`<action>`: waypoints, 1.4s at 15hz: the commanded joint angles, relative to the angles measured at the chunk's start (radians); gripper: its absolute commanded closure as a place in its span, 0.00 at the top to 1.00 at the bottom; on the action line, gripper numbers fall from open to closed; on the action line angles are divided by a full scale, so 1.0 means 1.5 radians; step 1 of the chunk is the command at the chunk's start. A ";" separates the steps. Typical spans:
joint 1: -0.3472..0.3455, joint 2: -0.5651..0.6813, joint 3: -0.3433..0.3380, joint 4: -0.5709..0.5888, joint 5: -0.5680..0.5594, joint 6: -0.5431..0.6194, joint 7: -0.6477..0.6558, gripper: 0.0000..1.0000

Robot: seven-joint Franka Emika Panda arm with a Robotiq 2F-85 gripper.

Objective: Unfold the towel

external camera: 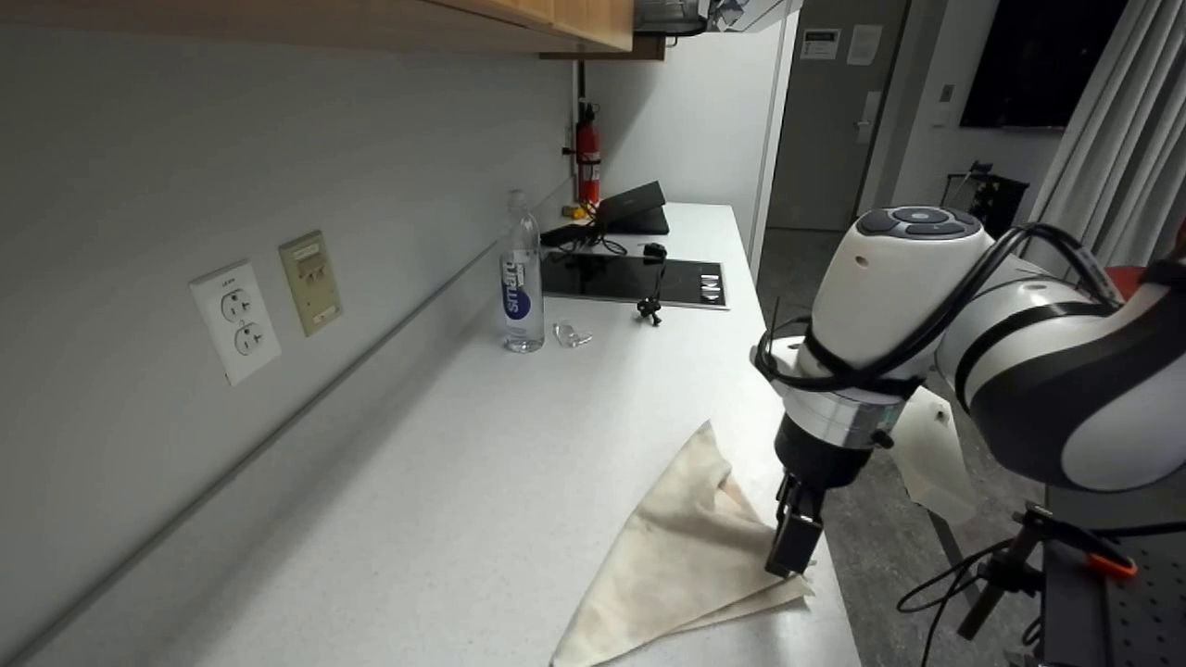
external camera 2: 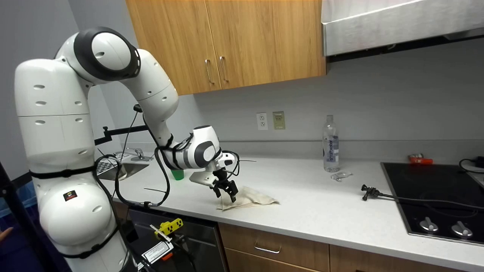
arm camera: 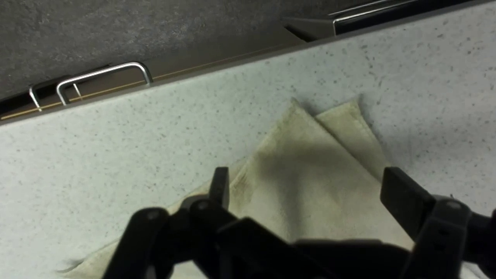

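Note:
A beige towel [external camera: 675, 548] lies folded in a rough triangle on the white counter [external camera: 445, 519], near its front edge. It also shows in an exterior view [external camera 2: 252, 198] and in the wrist view [arm camera: 321, 193]. Two corners lie close together toward the front edge, one layer overlapping the other. My gripper [external camera: 793, 554] points down over these corners; it also shows in an exterior view [external camera 2: 226, 196]. In the wrist view my gripper [arm camera: 304, 184] is open, its fingers wide apart on either side of the towel's corner part, with nothing between them gripped. I cannot tell whether the fingertips touch the towel.
A clear water bottle [external camera: 524, 287] stands near the wall, with a small crumpled clear plastic piece [external camera: 571, 335] beside it. A cooktop [external camera: 611, 278] and a black clip mount with a cable [external camera 2: 370, 192] lie farther along. A green cup [external camera 2: 177, 174] stands behind the arm near the sink [external camera 2: 132, 169].

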 commanded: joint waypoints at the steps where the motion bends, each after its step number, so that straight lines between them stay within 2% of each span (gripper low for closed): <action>1: -0.019 0.042 0.010 0.024 0.052 0.036 -0.075 1.00; 4: -0.052 0.064 0.039 0.034 0.120 0.059 -0.138 0.94; 7: -0.094 0.087 0.089 0.044 0.197 0.068 -0.196 0.77; 8: -0.109 0.094 0.107 0.047 0.220 0.068 -0.212 0.60; 10: -0.119 0.103 0.119 0.052 0.238 0.057 -0.226 0.43; 13: -0.114 0.101 0.105 0.052 0.232 0.048 -0.224 0.21; 15: -0.103 0.093 0.086 0.049 0.217 0.043 -0.215 0.14; 16: -0.096 0.090 0.077 0.048 0.210 0.041 -0.211 0.12; 17: -0.088 0.087 0.067 0.047 0.202 0.037 -0.206 0.27; 18: -0.086 0.085 0.064 0.047 0.199 0.035 -0.206 0.38; 19: -0.084 0.084 0.062 0.047 0.197 0.032 -0.205 0.39; 21: -0.076 0.079 0.057 0.045 0.194 0.027 -0.200 0.53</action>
